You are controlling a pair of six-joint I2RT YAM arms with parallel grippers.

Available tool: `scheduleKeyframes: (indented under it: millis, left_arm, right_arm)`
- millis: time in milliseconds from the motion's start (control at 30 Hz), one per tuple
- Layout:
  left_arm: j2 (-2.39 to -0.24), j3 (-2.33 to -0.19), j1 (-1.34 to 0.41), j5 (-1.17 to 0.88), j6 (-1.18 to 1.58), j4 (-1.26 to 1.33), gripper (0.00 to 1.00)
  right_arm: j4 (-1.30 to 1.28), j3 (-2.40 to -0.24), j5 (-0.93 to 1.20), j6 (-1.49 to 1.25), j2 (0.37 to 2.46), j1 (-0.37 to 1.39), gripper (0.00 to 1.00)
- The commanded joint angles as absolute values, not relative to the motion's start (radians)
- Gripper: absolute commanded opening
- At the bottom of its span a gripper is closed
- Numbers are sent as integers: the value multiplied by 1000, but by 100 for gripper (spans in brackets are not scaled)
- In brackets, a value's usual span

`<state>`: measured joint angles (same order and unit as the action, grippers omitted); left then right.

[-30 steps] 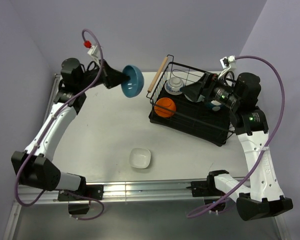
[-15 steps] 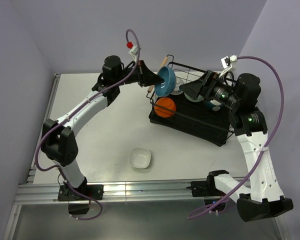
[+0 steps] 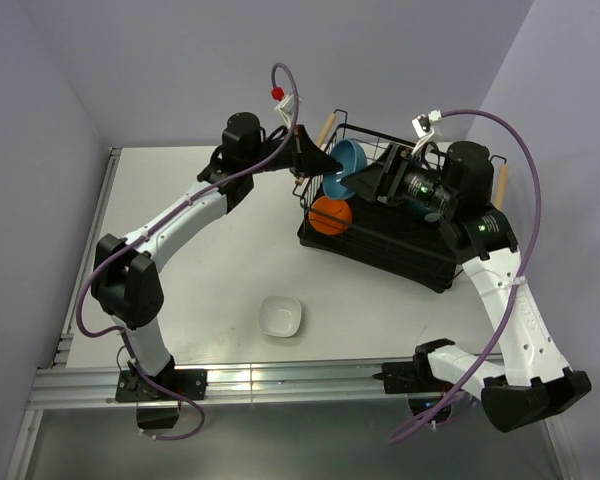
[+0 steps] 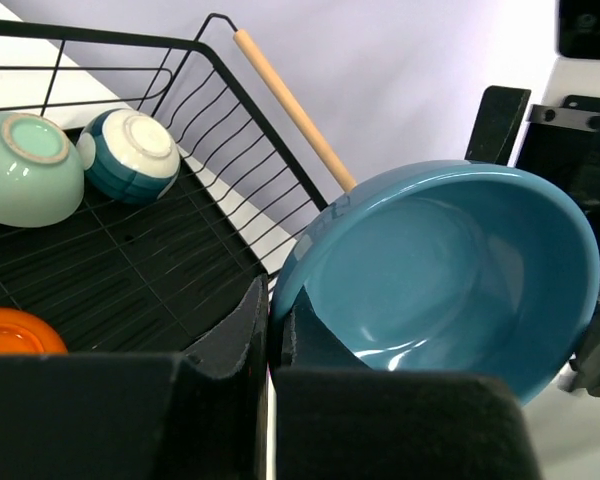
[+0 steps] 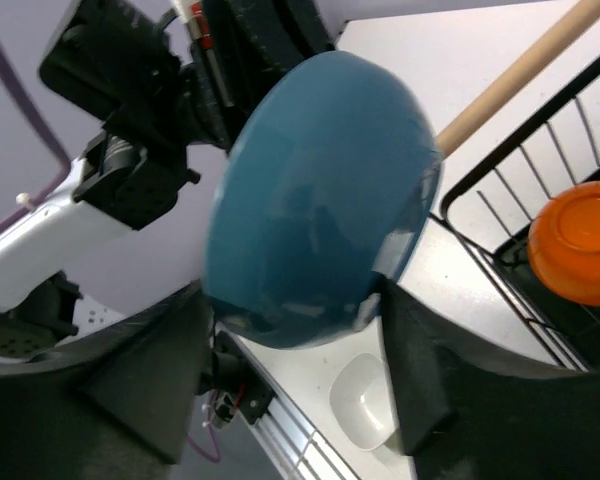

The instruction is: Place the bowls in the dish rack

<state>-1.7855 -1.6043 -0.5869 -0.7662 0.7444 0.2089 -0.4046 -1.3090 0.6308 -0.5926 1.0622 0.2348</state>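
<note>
My left gripper is shut on the rim of the blue bowl and holds it tilted in the air over the left end of the black wire dish rack. The left wrist view shows its fingertips pinching the rim of the blue bowl. My right gripper is open, its fingers on either side of the blue bowl's underside. An orange bowl, a mint green bowl and a blue-and-white patterned bowl lie upside down in the rack.
A squarish white bowl sits on the table near the front edge, and also shows in the right wrist view. The rack has a wooden handle at its left end and one at its right end. Walls stand close behind and at the right.
My left arm has carried the blue bowl to the right, from over the table to over the rack's left end. My right gripper has moved left and now brackets the bowl.
</note>
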Motion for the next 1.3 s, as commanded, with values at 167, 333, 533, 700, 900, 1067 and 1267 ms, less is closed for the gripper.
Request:
scheduleKeyframes:
  millis: [167,333,533,700,900,1067,1267]
  left_arm:
    - [-1769,-1640,-597,-752,710,224,0]
    - [-1761,-1637,-598,-752,700,210,3]
    - [-1750,-1640,-600,-746,669,167,30]
    - [-1747,-1644,-597,-736,649,138,48]
    - [-1743,-1649,-594,-719,631,106,66]
    - [-1707,-1640,-552,-710,608,69,79]
    - [-1635,-1620,-468,-704,548,3,82]
  right_arm:
    - [-348,-1327,612,-578,1065,264,43]
    - [-362,-1341,594,-557,1068,264,14]
    - [-383,-1371,565,-523,1069,261,0]
    - [-393,-1384,540,-509,1065,247,0]
    - [-425,-1376,488,-474,1054,229,0]
    - [-523,-1403,320,-361,1063,218,0]
    - [-646,-1410,128,-215,1104,210,0]
